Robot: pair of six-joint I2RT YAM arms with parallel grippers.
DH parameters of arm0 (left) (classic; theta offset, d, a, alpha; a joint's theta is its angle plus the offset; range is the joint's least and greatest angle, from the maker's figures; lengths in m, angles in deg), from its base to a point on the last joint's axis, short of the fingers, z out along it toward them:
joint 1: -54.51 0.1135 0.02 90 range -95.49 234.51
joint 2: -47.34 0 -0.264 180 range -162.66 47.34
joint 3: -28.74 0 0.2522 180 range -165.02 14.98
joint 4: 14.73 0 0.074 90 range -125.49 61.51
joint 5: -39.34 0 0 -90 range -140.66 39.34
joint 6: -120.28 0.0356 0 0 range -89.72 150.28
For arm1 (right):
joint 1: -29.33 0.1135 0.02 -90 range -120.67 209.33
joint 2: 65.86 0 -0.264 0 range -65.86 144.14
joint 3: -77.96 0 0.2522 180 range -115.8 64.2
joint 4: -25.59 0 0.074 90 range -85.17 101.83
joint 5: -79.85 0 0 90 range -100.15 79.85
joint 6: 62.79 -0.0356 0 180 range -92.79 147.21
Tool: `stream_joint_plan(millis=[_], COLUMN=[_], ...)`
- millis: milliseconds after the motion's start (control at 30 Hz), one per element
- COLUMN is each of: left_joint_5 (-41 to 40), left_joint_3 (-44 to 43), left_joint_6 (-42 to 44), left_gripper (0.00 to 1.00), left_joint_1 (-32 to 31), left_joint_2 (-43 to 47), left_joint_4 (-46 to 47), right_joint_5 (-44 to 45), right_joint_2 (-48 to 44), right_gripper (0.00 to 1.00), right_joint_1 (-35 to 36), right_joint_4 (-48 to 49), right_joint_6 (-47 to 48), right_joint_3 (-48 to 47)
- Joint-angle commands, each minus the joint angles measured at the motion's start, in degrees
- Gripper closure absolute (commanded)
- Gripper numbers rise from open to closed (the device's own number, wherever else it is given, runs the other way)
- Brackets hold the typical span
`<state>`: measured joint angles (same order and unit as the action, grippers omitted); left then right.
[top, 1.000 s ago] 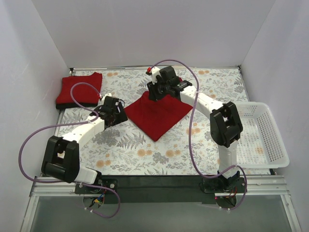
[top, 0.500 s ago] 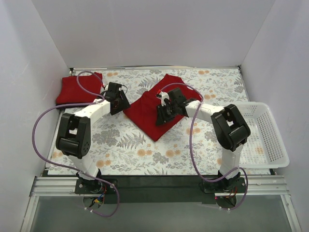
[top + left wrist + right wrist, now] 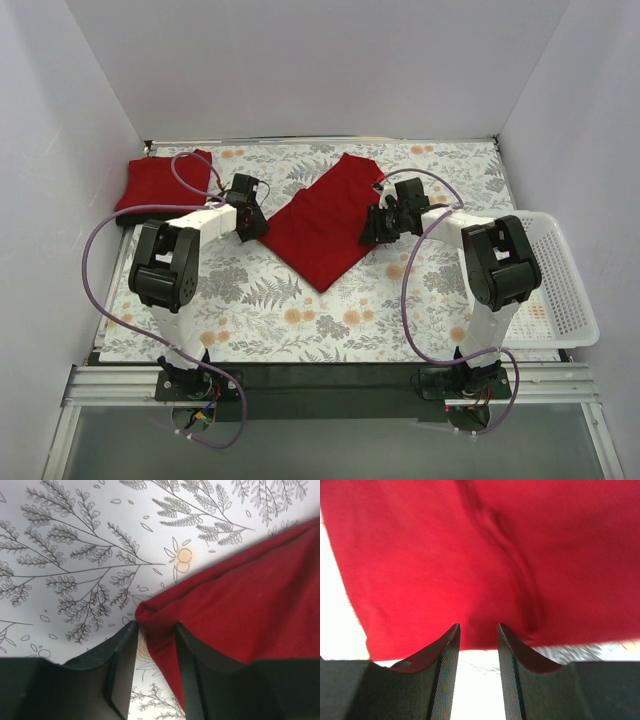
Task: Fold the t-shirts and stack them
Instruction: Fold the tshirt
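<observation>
A red t-shirt (image 3: 320, 225) lies flat on the floral table cloth as a long folded rectangle, running from the back centre to the middle. My left gripper (image 3: 255, 225) is at its left corner. In the left wrist view the jaws (image 3: 152, 625) stand apart, with the shirt's bunched corner (image 3: 240, 605) between them and table showing beside it. My right gripper (image 3: 372, 228) is at the shirt's right edge. In the right wrist view it (image 3: 478, 627) is open, and the shirt's edge (image 3: 470, 555) lies just past the fingertips. A folded red shirt (image 3: 160, 187) lies at the back left.
A white plastic basket (image 3: 577, 275) stands at the right edge of the table. White walls close in the back and both sides. Purple cables loop over both arms.
The right gripper came down from the back of the shirt and moved right to its right edge. The shirt now lies longer and flatter. The left gripper shifted back, staying at the left corner.
</observation>
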<state>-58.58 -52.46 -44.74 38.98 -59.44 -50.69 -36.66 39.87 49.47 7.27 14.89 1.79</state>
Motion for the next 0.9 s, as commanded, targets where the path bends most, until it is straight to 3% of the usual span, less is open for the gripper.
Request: stream_joint_plan(millis=[0,167,533,733,867], left_joint_5=[-2.9,-3.9,-1.1,1.2,2.8], left_joint_3=[1.8,5.6,9.7,9.6,8.4], left_joint_6=[-1.9,-4.4,-4.3,-3.3,-3.2], left_gripper=[0.68,0.77,0.78,0.75,0.67], left_joint_1=[0.5,2.8,3.4,3.4,3.4], left_joint_2=[-0.4,1.0,6.7,6.9,7.4], left_joint_4=[-2.1,-3.7,-4.6,-2.3,-1.6], right_joint_5=[-0.7,-0.6,-2.7,-6.6,-7.5], right_joint_2=[1.5,2.6,-2.4,-2.7,3.4], right_gripper=[0.64,0.64,0.64,0.64,0.57], right_joint_1=[-2.6,-5.7,-6.2,-0.8,2.3], right_joint_4=[2.0,2.7,1.7,2.2,2.2], right_joint_6=[-2.1,-4.4,-4.0,1.1,4.7], right_joint_3=[2.1,5.0,5.3,-4.5,-14.9])
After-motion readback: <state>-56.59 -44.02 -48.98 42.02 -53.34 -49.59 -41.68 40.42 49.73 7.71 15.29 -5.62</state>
